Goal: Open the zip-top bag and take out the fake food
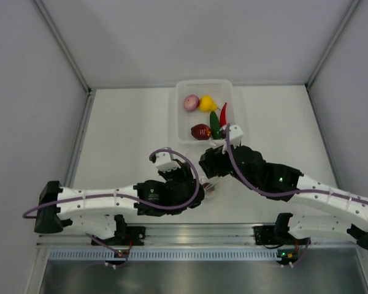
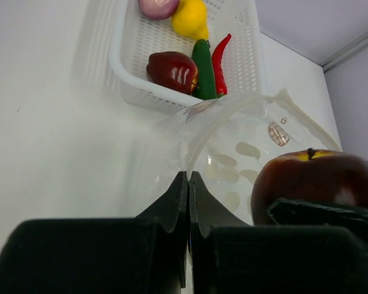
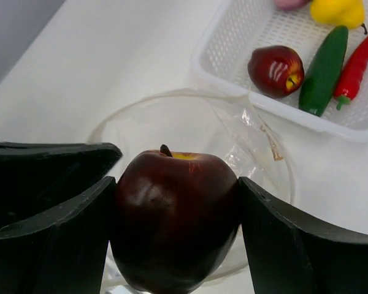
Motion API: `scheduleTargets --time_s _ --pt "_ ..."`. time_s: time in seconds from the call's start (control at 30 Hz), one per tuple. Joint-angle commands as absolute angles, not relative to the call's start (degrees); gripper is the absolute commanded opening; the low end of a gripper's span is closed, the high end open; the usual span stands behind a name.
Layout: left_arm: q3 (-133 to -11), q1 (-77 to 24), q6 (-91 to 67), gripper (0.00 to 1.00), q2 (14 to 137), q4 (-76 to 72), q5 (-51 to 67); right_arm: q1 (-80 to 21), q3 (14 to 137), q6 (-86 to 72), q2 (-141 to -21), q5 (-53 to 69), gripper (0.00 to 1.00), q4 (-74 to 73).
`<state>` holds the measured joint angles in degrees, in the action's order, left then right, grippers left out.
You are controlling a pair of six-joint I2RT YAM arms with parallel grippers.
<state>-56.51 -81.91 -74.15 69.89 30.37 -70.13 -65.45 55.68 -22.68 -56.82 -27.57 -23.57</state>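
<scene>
The zip-top bag, see-through with white dots, lies on the table with its mouth held open in a wide ring. My left gripper is shut on the bag's near rim. My right gripper is shut on a dark red apple, which sits just above the bag's mouth and also shows in the left wrist view. In the top view both grippers meet at the table's middle, the left below the right; the bag is mostly hidden there.
A white mesh basket stands just behind the grippers. It holds a pinkish onion, a yellow pear, a red chili, a green cucumber and a shiny red apple. White walls enclose the table.
</scene>
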Motion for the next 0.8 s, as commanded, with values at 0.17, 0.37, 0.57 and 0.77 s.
scheduleTargets --time_s 0.17,0.37,0.57,0.77 --pt "-52.04 -79.37 -74.61 0.00 68.03 29.53 -68.91 -61.79 68.19 -22.06 -55.46 -16.45 0.36 -22.94" --pt "-47.91 -78.05 -75.15 0.00 64.26 29.62 -67.59 -53.37 75.75 -18.90 -58.79 -16.70 0.36 -26.80" --pt "-43.60 -77.70 -74.62 0.00 58.02 29.88 -68.29 -35.70 78.48 -16.79 -66.08 -10.29 0.37 -24.70" --pt "-41.57 -77.17 -70.41 0.00 50.89 29.88 -68.73 -28.31 82.25 -13.19 -80.93 -10.90 0.42 -21.01"
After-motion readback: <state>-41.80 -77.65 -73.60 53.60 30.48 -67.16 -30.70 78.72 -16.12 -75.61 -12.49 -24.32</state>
